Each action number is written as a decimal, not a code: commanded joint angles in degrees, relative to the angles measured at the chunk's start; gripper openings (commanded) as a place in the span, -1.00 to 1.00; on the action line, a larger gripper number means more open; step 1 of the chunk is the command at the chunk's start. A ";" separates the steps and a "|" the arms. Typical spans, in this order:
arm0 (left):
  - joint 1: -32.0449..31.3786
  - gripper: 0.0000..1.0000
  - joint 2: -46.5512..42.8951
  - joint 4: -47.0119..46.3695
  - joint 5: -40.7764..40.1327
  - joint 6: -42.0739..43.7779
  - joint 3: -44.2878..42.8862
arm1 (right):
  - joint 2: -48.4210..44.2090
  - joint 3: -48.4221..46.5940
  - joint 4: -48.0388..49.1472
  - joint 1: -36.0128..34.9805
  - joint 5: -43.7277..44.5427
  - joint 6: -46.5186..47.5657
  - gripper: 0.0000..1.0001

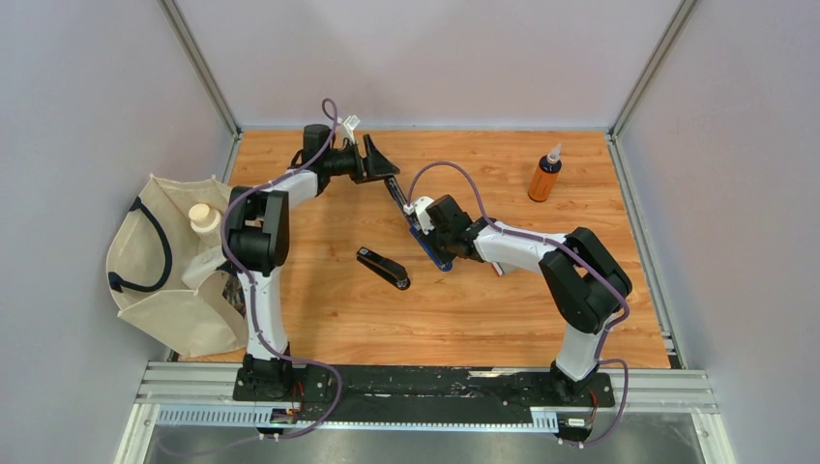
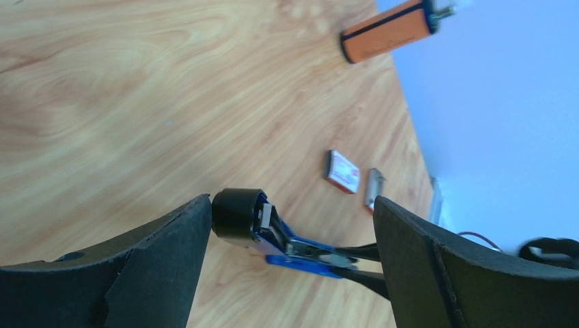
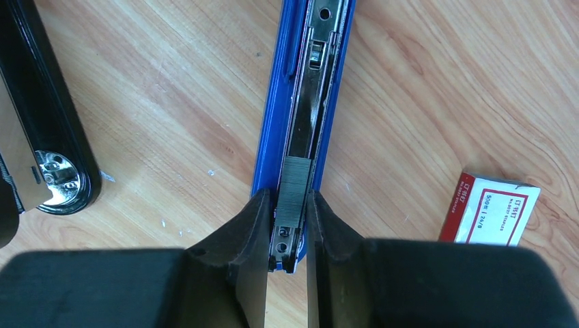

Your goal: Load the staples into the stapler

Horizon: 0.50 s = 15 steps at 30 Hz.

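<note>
Right claw (image 1: 424, 227) pinches the blue stapler (image 1: 435, 255) mid-tabletop (image 1: 483, 309). Left claw (image 1: 379, 159) is spread wide, just beyond it.

Left wrist: staple box (image 2: 343, 171) lies on the wood beyond the spread claw, well apart.

Right wrist: staple strip (image 3: 295, 184) sits in the stapler's open channel, between the pinching fingertips. Box lies right of the claw, black stapler (image 3: 48, 130) left.

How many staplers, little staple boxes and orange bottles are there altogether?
Staplers: 2 (blue metal stapler, black stapler)
White-and-red cardboard staple boxes: 2
Orange plastic bottle: 1
Total: 5
</note>
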State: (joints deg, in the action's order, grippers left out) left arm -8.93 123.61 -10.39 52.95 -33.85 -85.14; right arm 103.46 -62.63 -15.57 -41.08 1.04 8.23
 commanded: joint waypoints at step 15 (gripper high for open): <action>-9.97 0.89 -9.62 -15.79 11.83 -16.86 8.76 | 3.15 0.75 1.60 -0.41 -1.13 2.14 -0.61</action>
State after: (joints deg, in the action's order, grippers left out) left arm -18.79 118.17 -20.38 61.60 -46.68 -77.28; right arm 104.03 -62.74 -13.80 -41.34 0.56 9.45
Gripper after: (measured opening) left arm 0.947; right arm 0.223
